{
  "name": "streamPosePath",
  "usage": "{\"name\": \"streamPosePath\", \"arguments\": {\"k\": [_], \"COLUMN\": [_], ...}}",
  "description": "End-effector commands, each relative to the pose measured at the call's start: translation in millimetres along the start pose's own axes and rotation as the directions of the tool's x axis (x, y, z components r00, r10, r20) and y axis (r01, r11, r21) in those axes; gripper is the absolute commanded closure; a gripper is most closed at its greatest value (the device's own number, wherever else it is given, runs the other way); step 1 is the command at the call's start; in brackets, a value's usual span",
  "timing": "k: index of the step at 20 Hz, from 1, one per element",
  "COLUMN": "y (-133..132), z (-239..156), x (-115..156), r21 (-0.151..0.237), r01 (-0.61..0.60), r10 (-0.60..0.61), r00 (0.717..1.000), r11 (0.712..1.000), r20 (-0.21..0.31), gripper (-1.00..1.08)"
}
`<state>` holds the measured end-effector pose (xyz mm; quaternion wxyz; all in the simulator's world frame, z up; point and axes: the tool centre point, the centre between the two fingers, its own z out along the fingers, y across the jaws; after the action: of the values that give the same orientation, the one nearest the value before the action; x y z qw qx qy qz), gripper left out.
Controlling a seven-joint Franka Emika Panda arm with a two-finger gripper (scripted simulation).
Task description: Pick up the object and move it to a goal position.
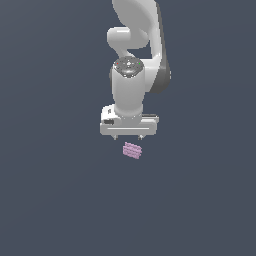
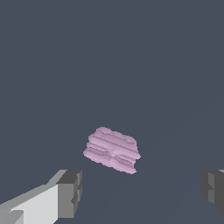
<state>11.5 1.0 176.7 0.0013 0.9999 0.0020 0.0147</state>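
Observation:
The object [image 1: 132, 150] is a small pale pink-lilac ribbed block lying on the dark grey surface. In the exterior view it sits just below the white gripper [image 1: 128, 136], whose short fingertips hang a little above it. In the wrist view the block [image 2: 112, 150] lies between and beyond the two grey fingertips [image 2: 70, 192], which stand wide apart on either side of it. The gripper [image 2: 142, 190] is open and empty. The block is narrower than the gap between the fingers.
The white Panda arm [image 1: 135, 60] rises from the gripper toward the top of the exterior view. The dark grey floor [image 1: 60, 190] surrounds the block on all sides. No goal marker shows.

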Motion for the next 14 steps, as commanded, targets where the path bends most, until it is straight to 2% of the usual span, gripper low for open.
{"name": "streamPosePath", "arguments": {"k": [1,14], "y": [0.0,6.3], "z": [0.0,-8.4], "x": [0.0,4.3], "r21": [0.0,-0.018], "r01": [0.0,0.052], "r10": [0.0,-0.052], "r00": [1.0,0.999], "r11": [1.0,0.999], "r20": [0.0,-0.014], "gripper": [-0.92,-0.92]}}
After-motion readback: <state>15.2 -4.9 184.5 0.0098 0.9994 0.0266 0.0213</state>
